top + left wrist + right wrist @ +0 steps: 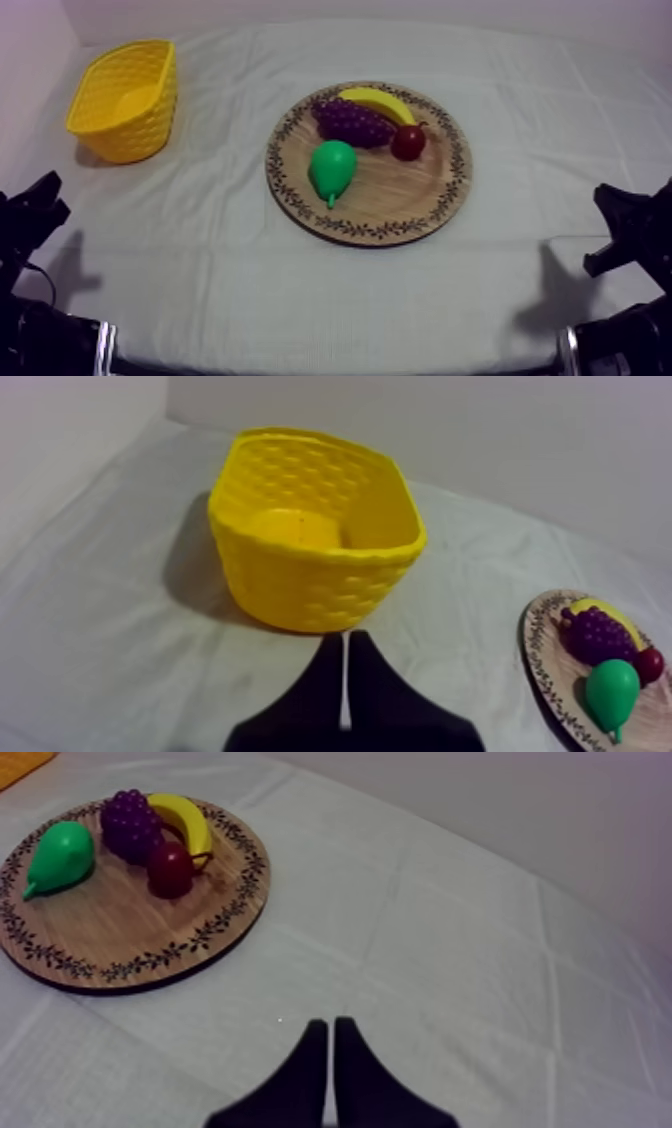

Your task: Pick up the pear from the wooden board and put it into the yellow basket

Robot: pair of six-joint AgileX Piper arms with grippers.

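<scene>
A green pear (332, 168) lies on the round wooden board (400, 200), at its left side, stem toward the front. The empty yellow basket (126, 97) stands at the table's far left. My left gripper (42, 200) moves well above the table at the left edge; in its wrist view the fingers (345, 651) lie together as a narrow wedge, shut, facing the basket (312, 526), with the pear (611, 692) off to the side. My right gripper (612, 215) rests low at the right edge, shut (329, 1032), with the board (140, 942) and pear (60, 855) some way ahead.
On the board also lie a banana (380, 103), a bunch of purple grapes (350, 122) and a small red fruit (407, 142), all behind or right of the pear. Grey-white cloth (300, 290) covers the table, with open room between board and basket.
</scene>
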